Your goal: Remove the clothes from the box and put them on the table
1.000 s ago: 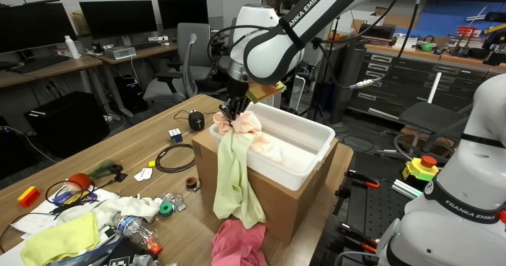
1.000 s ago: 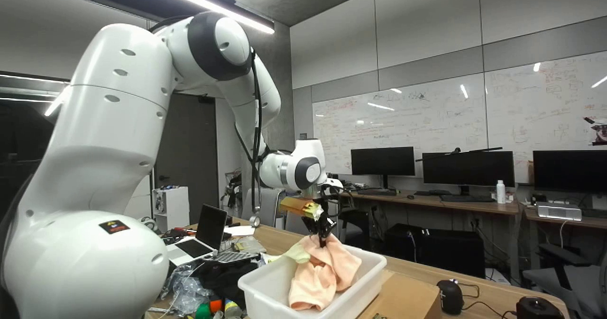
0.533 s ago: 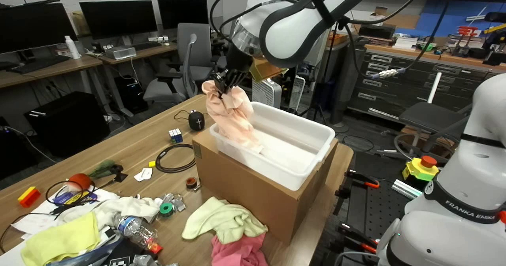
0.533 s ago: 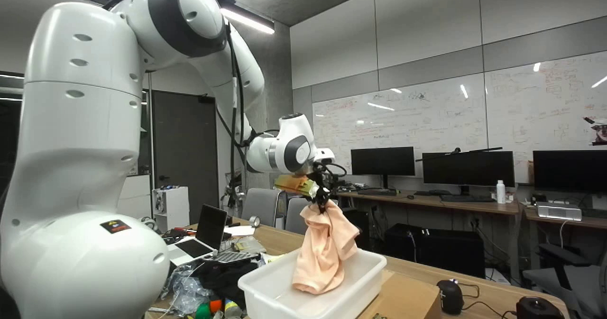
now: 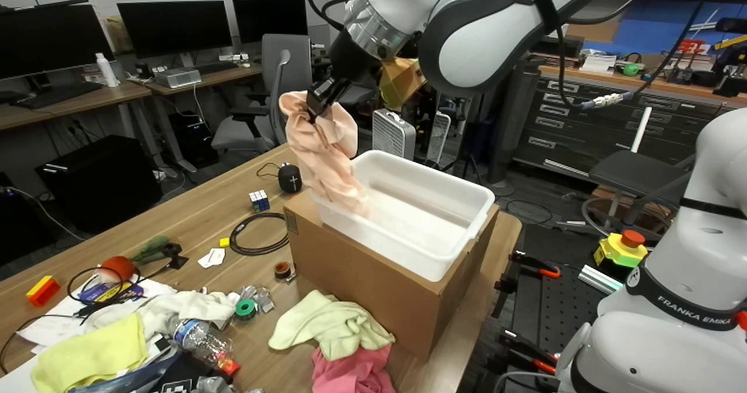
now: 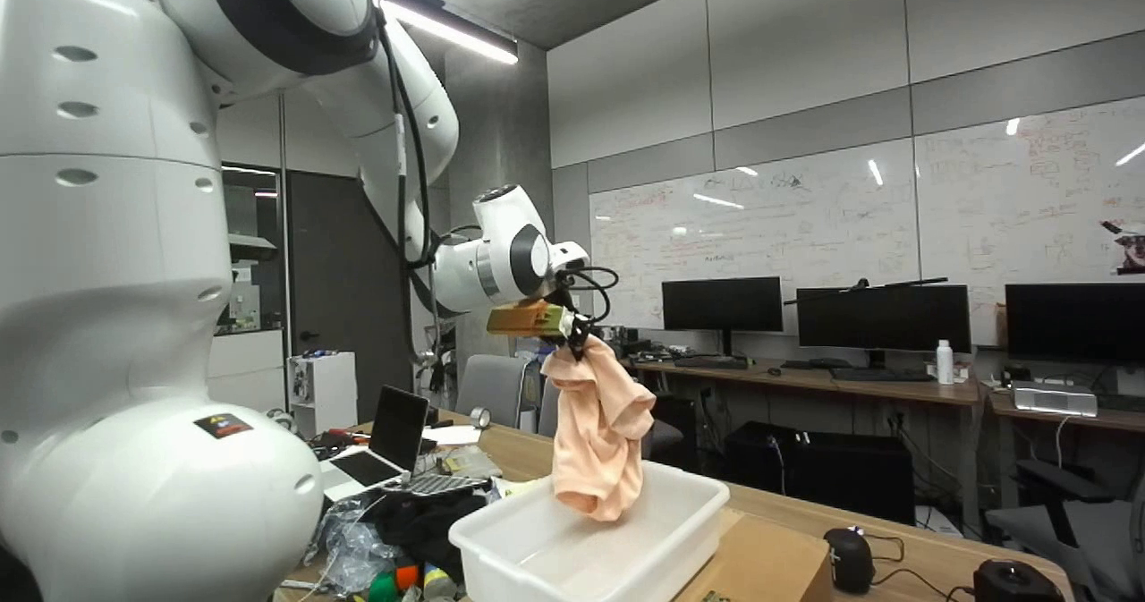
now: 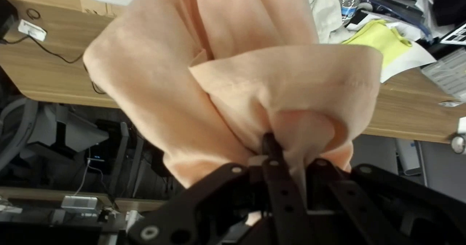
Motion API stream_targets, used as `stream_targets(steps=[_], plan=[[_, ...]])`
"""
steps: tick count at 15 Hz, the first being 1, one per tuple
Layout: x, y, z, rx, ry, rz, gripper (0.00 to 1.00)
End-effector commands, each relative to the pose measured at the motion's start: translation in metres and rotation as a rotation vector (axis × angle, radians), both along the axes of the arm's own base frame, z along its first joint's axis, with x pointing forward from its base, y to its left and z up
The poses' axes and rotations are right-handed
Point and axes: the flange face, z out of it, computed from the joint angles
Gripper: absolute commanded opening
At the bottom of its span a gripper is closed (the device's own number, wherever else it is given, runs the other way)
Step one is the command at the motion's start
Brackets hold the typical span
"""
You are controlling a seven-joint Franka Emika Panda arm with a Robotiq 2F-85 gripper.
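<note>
My gripper (image 5: 317,108) is shut on the top of a peach cloth (image 5: 324,153) and holds it up. In an exterior view the gripper (image 6: 580,343) is high over the white plastic box (image 6: 505,566), with the peach cloth (image 6: 599,432) hanging down. Its lower end is around the height of the box's rim. The white box (image 5: 402,250) shows no other cloth inside. A light green cloth (image 5: 335,326) lies crumpled on the table (image 5: 192,206), partly over a pink cloth (image 5: 356,374). In the wrist view the peach cloth (image 7: 145,74) is bunched between the fingers (image 7: 287,154), covering one fingertip.
The white box stands on a cardboard box (image 5: 362,288). A black speaker (image 5: 289,178), a puzzle cube (image 5: 259,200) and a coiled cable (image 5: 259,235) lie beside it. A bottle (image 5: 201,340), a yellow cloth (image 5: 90,352) and clutter lie on the table.
The gripper has risen with the peach cloth, lifting it mostly out of the box. The green cloth, which hung over the box's side, has dropped onto the table over the pink cloth.
</note>
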Motion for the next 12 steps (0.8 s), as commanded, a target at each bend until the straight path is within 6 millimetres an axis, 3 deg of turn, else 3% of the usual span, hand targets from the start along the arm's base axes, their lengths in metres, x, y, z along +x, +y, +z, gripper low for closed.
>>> stream_targets(steps=[1,8,12], plan=[[-0.027,0.036,0.021,-0.037,-0.079,0.114,0.10],[-0.078,0.124,0.011,-0.121,-0.067,0.377,0.10],[-0.098,0.155,-0.009,-0.167,0.002,0.486,0.10]])
